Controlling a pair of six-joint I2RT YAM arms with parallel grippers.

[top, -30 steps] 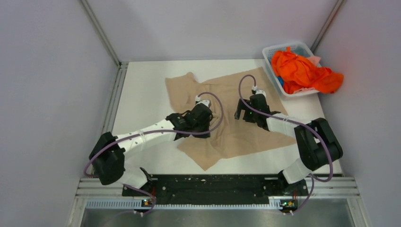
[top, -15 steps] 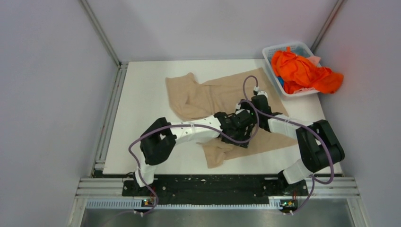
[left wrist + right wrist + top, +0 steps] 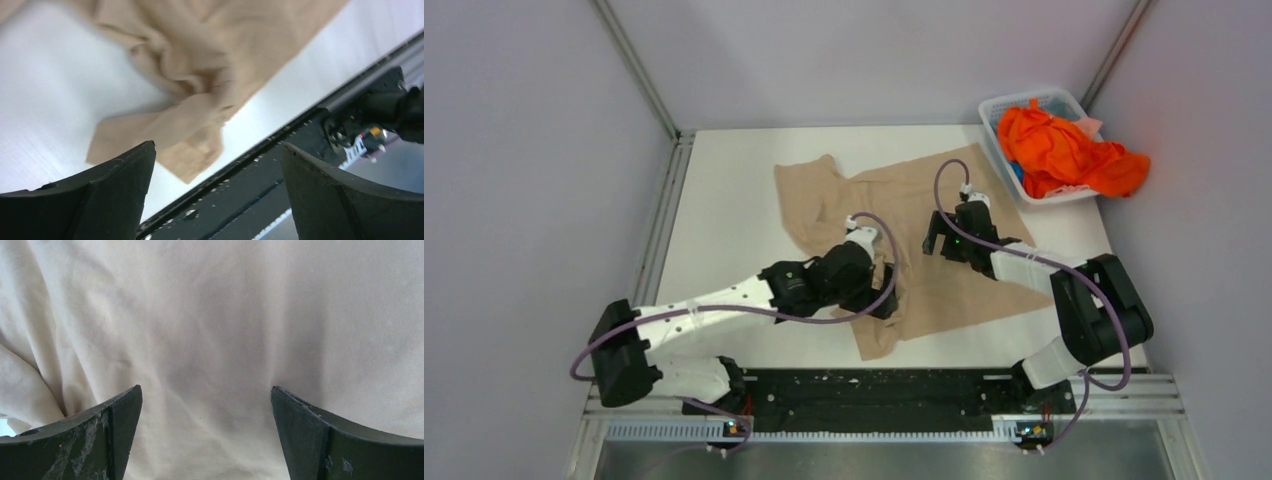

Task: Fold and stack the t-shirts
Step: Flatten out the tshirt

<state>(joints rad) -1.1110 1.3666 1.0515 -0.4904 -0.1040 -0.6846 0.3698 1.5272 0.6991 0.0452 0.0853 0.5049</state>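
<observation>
Beige t-shirt (image 3: 894, 195) was spread over the middle of the table (image 3: 724, 200), not folded at all yet. In the top view its long axis ran on a diagonal from upper left to lower right, with a bunched sleeve at the upper left and a crumpled corner pointing toward the bottom edge.

The left gripper (image 3: 887, 292) sat right above that crumpled corner, jaws spread wide and holding nothing. Its wrist cam showed the rumpled corner just ahead, between the fingers (image 3: 120, 185).

The right gripper (image 3: 939, 240) was over the flat mid-body near frame centre, also wide open and empty, with smooth cloth (image 3: 210, 330) filling its view.

So I figured the left arm was the nearer one for tidying that corner.

The orange t-shirt (image 3: 1064, 150) waited heaped in the basket (image 3: 994, 105) at the upper right, well apart from both arms.
</observation>
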